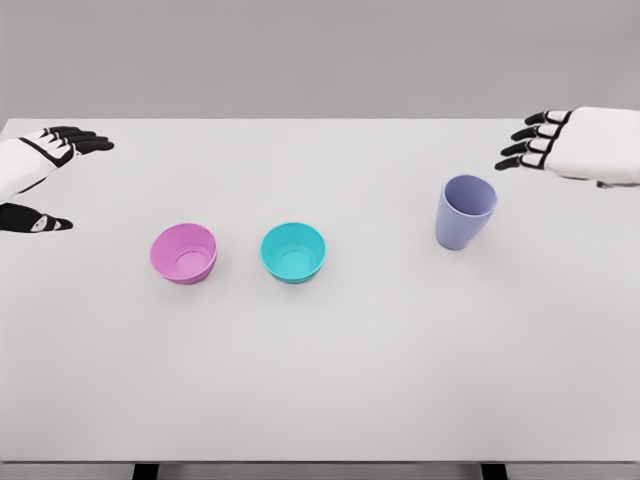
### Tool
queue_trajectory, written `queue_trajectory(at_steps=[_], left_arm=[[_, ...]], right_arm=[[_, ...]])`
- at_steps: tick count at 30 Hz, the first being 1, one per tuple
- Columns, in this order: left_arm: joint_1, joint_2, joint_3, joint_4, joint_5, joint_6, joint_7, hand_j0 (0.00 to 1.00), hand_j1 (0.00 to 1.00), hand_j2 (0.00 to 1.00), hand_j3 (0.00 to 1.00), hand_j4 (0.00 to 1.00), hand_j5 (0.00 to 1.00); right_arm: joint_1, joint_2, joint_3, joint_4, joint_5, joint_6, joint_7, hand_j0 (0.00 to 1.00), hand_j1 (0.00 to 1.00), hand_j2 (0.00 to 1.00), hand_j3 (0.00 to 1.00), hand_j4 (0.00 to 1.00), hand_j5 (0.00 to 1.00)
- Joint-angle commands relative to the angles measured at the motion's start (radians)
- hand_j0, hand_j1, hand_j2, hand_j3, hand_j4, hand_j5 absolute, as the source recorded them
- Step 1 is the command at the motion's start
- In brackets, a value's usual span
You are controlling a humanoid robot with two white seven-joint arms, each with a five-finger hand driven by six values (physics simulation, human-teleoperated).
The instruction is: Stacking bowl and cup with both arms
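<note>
Risk first, starting at the right hand (560, 145): it hovers empty, fingers extended and relaxed, palm turned inward, up and to the right of the lavender cup (465, 211) and clearly apart from it. The cup stands upright but looks tall and narrow; a sideways approach with stiff fingertips could likely tip or skid it across the smooth white surface (400, 380) before any grip forms. Left hand (40, 170) sits at the far left edge, also empty, fingers spread, thumb held low and separate from the other digits; wrist and forearm are only partly in view. It is well apart from the pink bowl (184, 253), so a long reach is needed, and a shallow rim grasp could probably let the bowl slip or rotate. Teal bowl (293, 251) stands just beside the pink one, near enough that a wide hand sweeping in from the left may knock it. Both bowls sit upright, mouths up, left of centre; the cup is right of centre. Nothing is stacked yet. Misalignment during nesting is judged the main later hazard.
</note>
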Motion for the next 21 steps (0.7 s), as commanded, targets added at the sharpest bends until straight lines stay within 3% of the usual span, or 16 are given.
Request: queue_trajectory(at_steps=[1,3,7,11,15,16,21], left_arm=[[0.0,-0.022,0.007,0.001,0.001,0.001,0.0,1.0,1.0,1.0,1.0,1.0,1.0],[0.0,-0.027,0.007,0.0,0.0,0.001,-0.001,1.0,1.0,1.0,1.0,1.0,1.0],[-0.003,-0.027,0.016,-0.002,-0.006,0.001,-0.015,1.0,1.0,1.0,1.0,1.0,1.0],[-0.02,-0.021,0.033,-0.008,-0.016,0.001,-0.044,1.0,1.0,1.0,1.0,1.0,1.0],[-0.115,0.013,0.003,-0.02,0.064,0.001,-0.259,1.0,1.0,1.0,1.0,1.0,1.0],[-0.153,0.016,-0.046,-0.032,0.09,0.001,-0.294,1.0,1.0,1.0,1.0,1.0,1.0],[-0.331,0.015,-0.29,-0.022,0.135,0.001,-0.296,1.0,1.0,1.0,1.0,1.0,1.0]], right_arm=[[0.0,0.008,-0.004,0.001,-0.044,0.002,0.031,1.0,1.0,1.0,1.0,1.0,1.0],[0.0,0.007,-0.006,0.001,-0.093,0.002,0.029,1.0,1.0,1.0,1.0,1.0,1.0],[0.015,0.028,-0.092,0.023,-0.094,0.002,0.031,1.0,1.0,1.0,1.0,1.0,1.0],[0.018,0.034,-0.115,0.053,-0.096,0.002,0.029,1.0,1.0,1.0,1.0,1.0,1.0],[0.018,0.034,-0.159,0.078,-0.096,0.002,0.031,1.0,1.0,1.0,1.0,1.0,1.0],[0.018,0.037,-0.164,0.089,-0.096,0.002,0.031,1.0,1.0,1.0,1.0,1.0,1.0],[0.017,0.037,-0.164,0.089,-0.096,0.002,0.031,1.0,1.0,1.0,1.0,1.0,1.0]])
